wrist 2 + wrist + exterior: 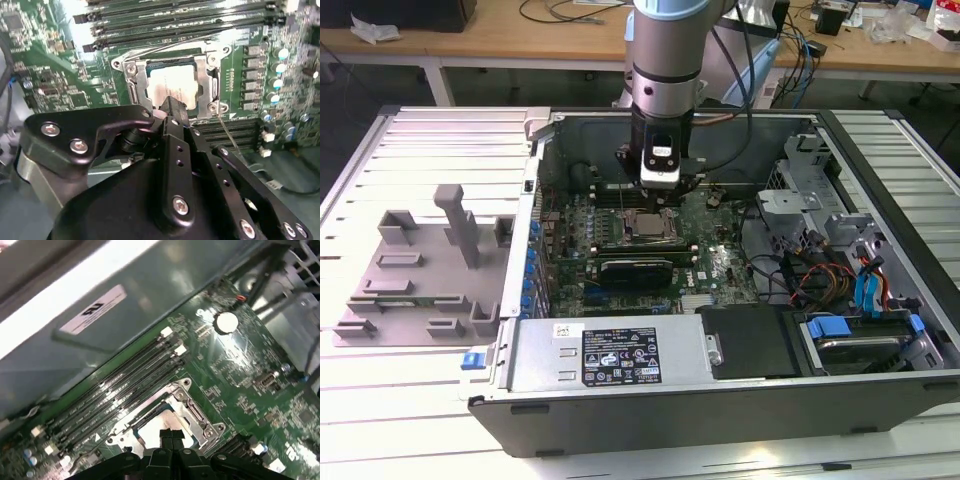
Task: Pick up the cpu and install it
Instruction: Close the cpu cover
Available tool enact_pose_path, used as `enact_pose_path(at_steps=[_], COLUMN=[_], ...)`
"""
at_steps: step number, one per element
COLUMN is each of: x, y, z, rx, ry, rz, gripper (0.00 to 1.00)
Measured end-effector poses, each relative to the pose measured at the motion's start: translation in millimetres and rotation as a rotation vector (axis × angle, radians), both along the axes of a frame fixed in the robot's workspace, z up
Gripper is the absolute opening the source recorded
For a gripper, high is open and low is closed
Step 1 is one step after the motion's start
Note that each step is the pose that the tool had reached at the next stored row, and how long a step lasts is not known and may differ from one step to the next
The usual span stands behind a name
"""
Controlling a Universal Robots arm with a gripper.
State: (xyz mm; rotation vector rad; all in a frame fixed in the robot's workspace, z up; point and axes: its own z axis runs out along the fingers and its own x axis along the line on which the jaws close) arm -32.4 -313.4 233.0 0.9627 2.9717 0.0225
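The cpu (645, 226) lies flat inside the metal socket frame (136, 75) on the green motherboard, its silver top plate (172, 84) facing up. In the first wrist view a silver patch of the cpu (152, 429) is visible within the socket frame (196, 412). My gripper (658, 194) hangs straight down over the socket, just above the chip. Its black fingertips (173, 106) are pressed together with nothing between them, over the edge of the chip. Both fingertips (170, 436) meet as one block in the first wrist view too.
Long black memory slots (175, 20) run beside the socket. A black card (638, 270) sits in front of it, with the power supply (620, 355) nearer still. Drive bays and blue cables (865, 290) crowd the exterior view's right. A grey fixture (420, 265) stands outside the case.
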Motion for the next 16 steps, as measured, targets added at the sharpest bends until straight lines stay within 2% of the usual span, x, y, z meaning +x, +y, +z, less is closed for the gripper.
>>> enact_pose_path(at_steps=[1, 4, 8, 12, 16], x=[0.0, 0.0, 0.0, 0.0, 0.0], y=[0.0, 0.0, 0.0, 0.0, 0.0], z=[-0.2, -0.8, -1.5, -2.0, -2.8], rx=[0.0, 0.0, 0.0, 0.0, 0.0001], ry=[-0.0001, 0.0, 0.0, 0.0, -0.0001], rz=[0.025, 0.143, 0.253, 0.342, 0.474], gripper=[0.11, 0.11, 0.11, 0.11, 0.11])
